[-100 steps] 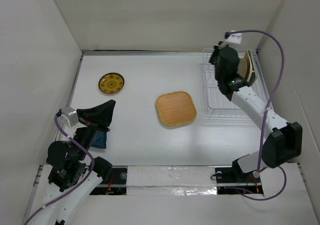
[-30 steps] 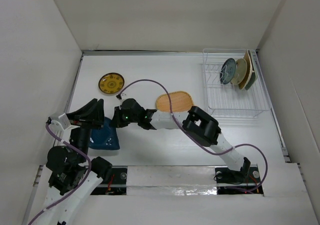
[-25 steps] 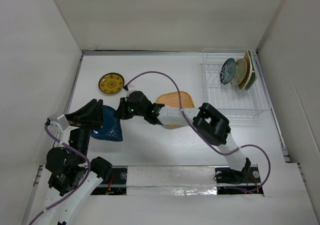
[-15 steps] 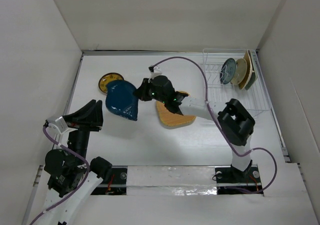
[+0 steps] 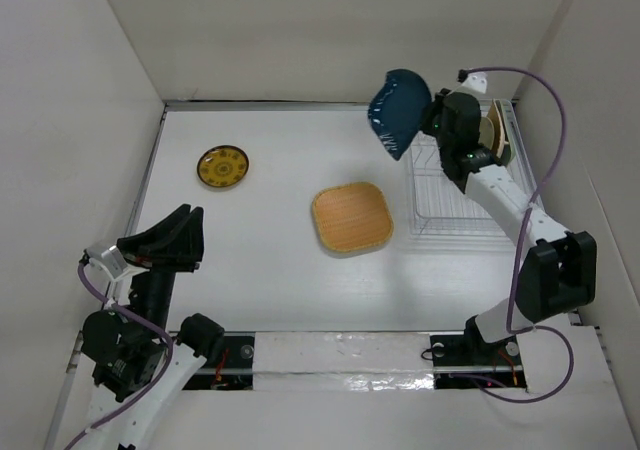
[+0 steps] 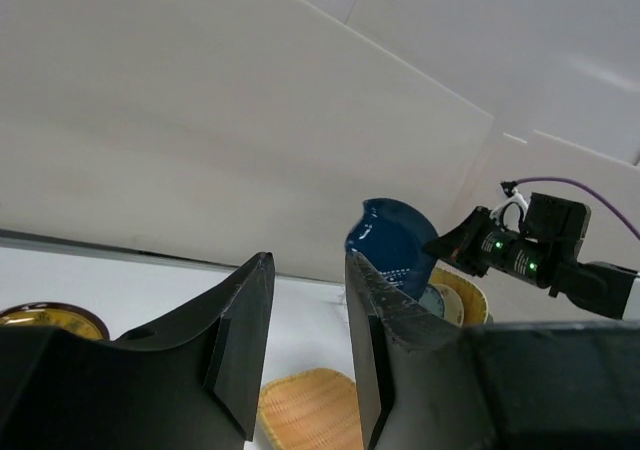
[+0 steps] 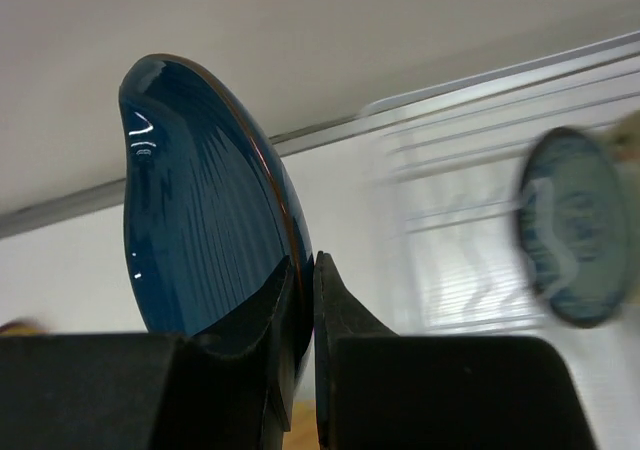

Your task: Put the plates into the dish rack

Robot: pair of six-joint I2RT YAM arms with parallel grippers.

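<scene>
My right gripper [image 5: 420,122] is shut on the rim of the squarish teal-blue plate [image 5: 398,112], held on edge in the air by the far-left corner of the white wire dish rack [image 5: 440,215]. In the right wrist view the plate [image 7: 200,220] is pinched between my fingers [image 7: 305,300], with the rack [image 7: 470,170] and a racked round plate [image 7: 572,225] beyond. Other plates [image 5: 495,135] stand in the rack, partly hidden by the arm. A tan square plate [image 5: 351,217] and the yellow patterned plate [image 5: 223,166] lie on the table. My left gripper [image 5: 165,245] is open and empty.
White walls enclose the table on three sides. The left wrist view shows its open fingers [image 6: 245,340], the tan plate [image 6: 305,410] below them, the yellow plate [image 6: 40,317] at left and the blue plate [image 6: 395,250] held up by the right arm [image 6: 530,250].
My right arm took the blue plate from beside my left gripper at front left, and carried it across the table up to the rack. The left arm drew back a little.
</scene>
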